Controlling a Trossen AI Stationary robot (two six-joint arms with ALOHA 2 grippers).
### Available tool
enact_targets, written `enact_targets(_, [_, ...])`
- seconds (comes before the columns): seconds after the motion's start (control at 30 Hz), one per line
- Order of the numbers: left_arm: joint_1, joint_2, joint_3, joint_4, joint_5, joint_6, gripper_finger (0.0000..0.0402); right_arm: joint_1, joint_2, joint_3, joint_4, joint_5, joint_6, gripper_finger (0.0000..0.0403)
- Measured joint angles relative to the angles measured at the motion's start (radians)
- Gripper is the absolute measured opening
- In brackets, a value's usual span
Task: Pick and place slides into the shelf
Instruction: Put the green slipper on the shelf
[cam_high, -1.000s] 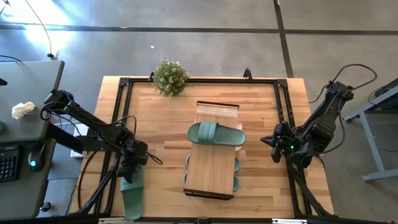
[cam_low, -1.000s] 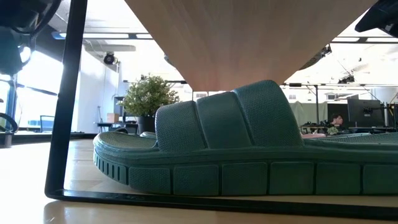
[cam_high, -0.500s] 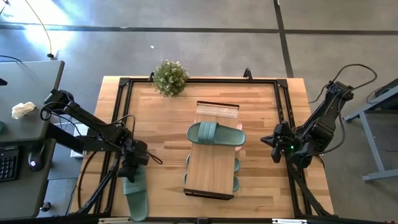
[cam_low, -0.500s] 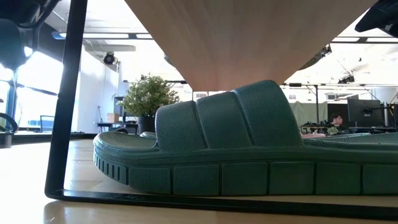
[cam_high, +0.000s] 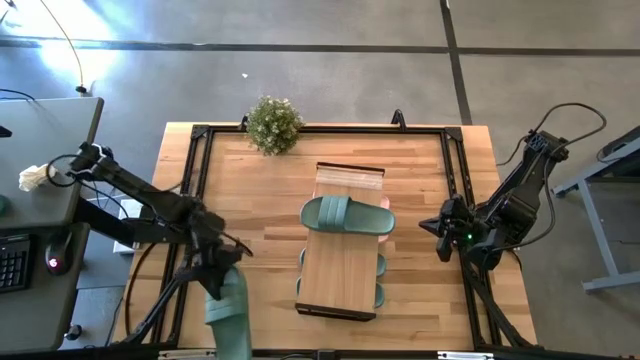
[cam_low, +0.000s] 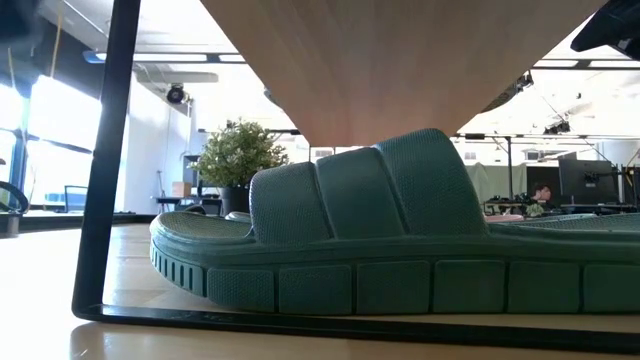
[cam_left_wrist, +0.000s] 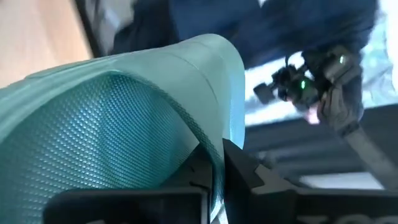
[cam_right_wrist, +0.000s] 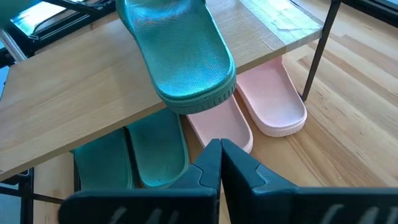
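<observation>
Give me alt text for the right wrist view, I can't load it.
The right gripper, fingers shut and empty, points at the shelf, where one green slide lies on the top plank, overhanging its edge. Beneath the plank sit a pink pair and a green pair on the table.

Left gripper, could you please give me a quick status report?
Left gripper shut on green slide at table's near-left edge. Right gripper shut, empty, waiting right of shelf. Another green slide lies across shelf top.
</observation>
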Motion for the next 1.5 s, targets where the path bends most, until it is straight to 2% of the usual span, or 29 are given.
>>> enact_targets(0.13, [0.000, -0.052, 0.105, -0.001, -0.152, 0.001, 0.0006, 0.000, 0.000, 0.000, 0.000, 0.000, 0.000, 0.0000])
enact_targets(0.47, [0.001, -0.060, 0.318, -0.012, -0.767, -0.005, 0.0003, 0.000, 0.000, 0.000, 0.012, 0.000, 0.000, 0.0000])
enact_targets(0.63, [0.001, -0.016, 0.347, -0.038, -0.968, -0.162, 0.0004, 0.000, -0.002, 0.000, 0.038, 0.000, 0.023, 0.0000])
enact_targets(0.87, [0.000, 0.097, 0.348, -0.011, -0.980, -0.412, 0.0003, 0.000, -0.003, 0.000, 0.083, -0.004, 0.135, 0.0000])
enact_targets(1.0, [0.003, 0.168, 0.348, 0.003, -0.984, -0.508, 0.0002, 0.000, -0.003, 0.000, 0.114, -0.058, 0.150, 0.0000])
enact_targets(1.3, [0.089, 0.279, 0.349, 0.065, -0.960, -0.557, 0.0003, 0.000, -0.002, 0.000, 0.120, -0.067, 0.123, 0.0000])
enact_targets(1.5, [0.099, 0.314, 0.348, 0.082, -0.921, -0.607, 0.0002, 0.000, -0.002, 0.000, 0.120, -0.067, 0.092, 0.0000])
